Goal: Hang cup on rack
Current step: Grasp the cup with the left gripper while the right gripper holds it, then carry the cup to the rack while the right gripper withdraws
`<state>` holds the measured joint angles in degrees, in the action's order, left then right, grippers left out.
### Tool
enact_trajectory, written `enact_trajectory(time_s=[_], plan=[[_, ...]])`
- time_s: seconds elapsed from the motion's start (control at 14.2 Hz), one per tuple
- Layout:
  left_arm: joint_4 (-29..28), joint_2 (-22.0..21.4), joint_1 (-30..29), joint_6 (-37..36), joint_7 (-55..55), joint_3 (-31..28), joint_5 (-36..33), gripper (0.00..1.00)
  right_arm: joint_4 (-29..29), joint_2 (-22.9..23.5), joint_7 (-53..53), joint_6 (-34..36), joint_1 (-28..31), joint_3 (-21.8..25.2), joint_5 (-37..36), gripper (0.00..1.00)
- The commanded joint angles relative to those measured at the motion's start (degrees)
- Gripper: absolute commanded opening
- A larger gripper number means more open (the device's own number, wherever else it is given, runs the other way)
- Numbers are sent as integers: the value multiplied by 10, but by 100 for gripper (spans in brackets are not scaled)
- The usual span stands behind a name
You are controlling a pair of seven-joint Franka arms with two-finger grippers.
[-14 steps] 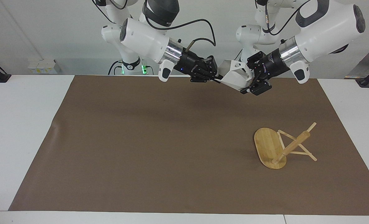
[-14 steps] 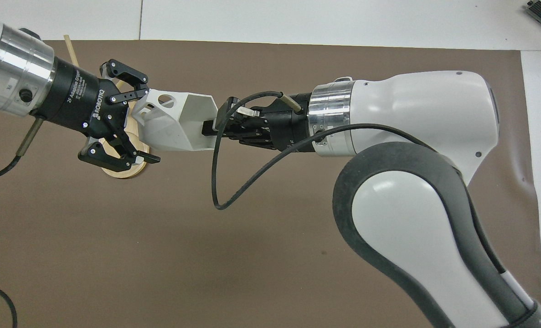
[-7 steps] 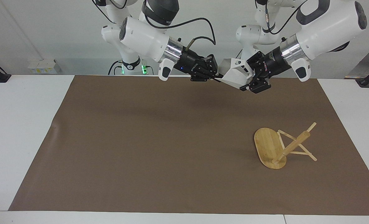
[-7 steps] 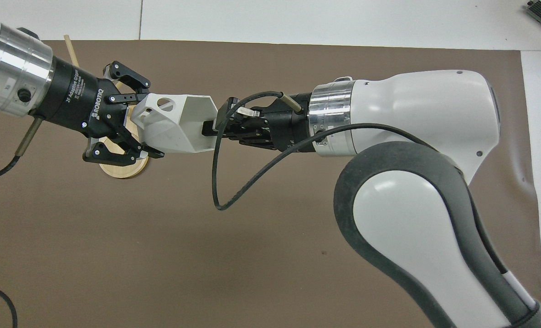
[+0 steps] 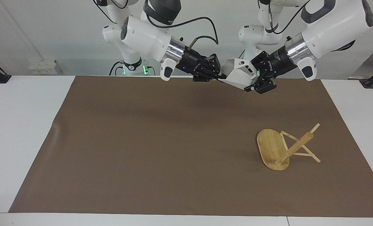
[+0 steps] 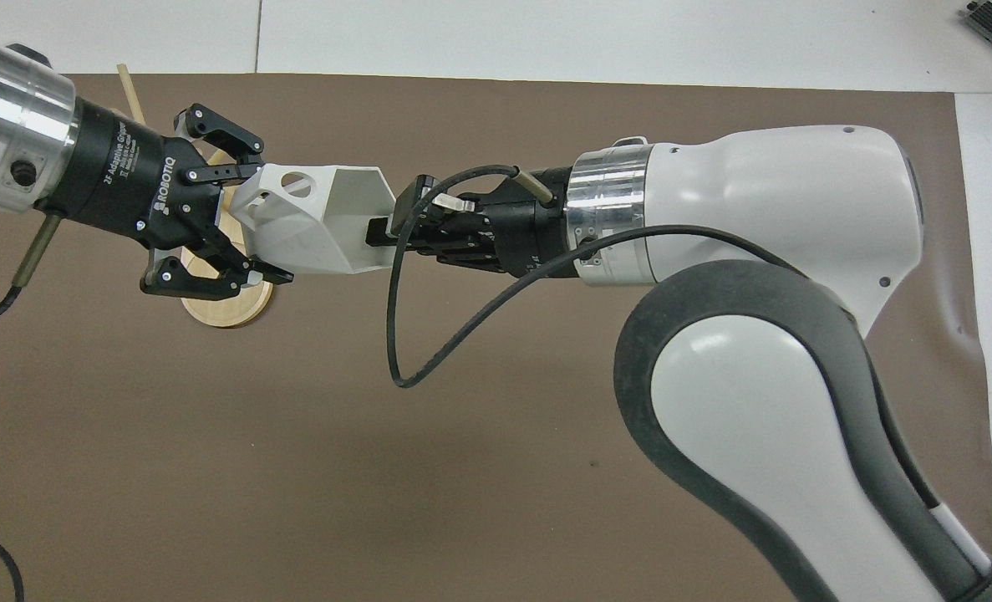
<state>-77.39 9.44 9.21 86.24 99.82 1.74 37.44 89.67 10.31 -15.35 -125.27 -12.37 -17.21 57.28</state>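
Note:
The white faceted cup [image 5: 238,75] [image 6: 312,226] hangs on its side in the air between the two hands, over the mat. My left gripper [image 5: 254,80] [image 6: 249,221] is shut on its handle end. My right gripper [image 5: 221,78] [image 6: 380,234] is shut on the rim wall at the cup's open mouth, with one fingertip inside it. The bamboo rack [image 5: 269,147] rests on the mat toward the left arm's end, and I cannot tell if it is upright or tipped. From overhead, only part of the rack's base [image 6: 220,309] shows under the left gripper.
A brown mat [image 5: 158,150] covers most of the white table [image 5: 23,125]. A black cable [image 6: 395,334] loops down from the right wrist. The right arm's big white link [image 6: 755,334] fills much of the overhead view.
The left gripper's fingers have closed in on the cup's handle end. The cup and both hands have shifted slightly toward the left arm's end. The rack has not moved.

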Motion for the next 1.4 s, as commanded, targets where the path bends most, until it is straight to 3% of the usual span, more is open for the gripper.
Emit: enact_trajectory(time_s=[0.0, 0.42, 0.7, 1.12, 1.33], plan=[[-18, -18, -6, 14, 5, -2, 10, 0, 3, -1, 6, 3, 6, -2, -2, 100], [-30, -21, -14, 41, 5, -2, 10, 0, 6, -6, 8, -1, 6, 1, -2, 100], [-79, -41, -14, 107, 10, -2, 5, 0, 17, -20, 8, 0, 10, 3, -31, 100], [-151, -63, -16, 222, 63, -16, -3, 0, 22, -36, 9, 9, 28, 3, -203, 100], [-185, -72, -18, 278, 156, -18, -47, 0, 24, -42, 9, 25, 58, 3, -301, 100]])
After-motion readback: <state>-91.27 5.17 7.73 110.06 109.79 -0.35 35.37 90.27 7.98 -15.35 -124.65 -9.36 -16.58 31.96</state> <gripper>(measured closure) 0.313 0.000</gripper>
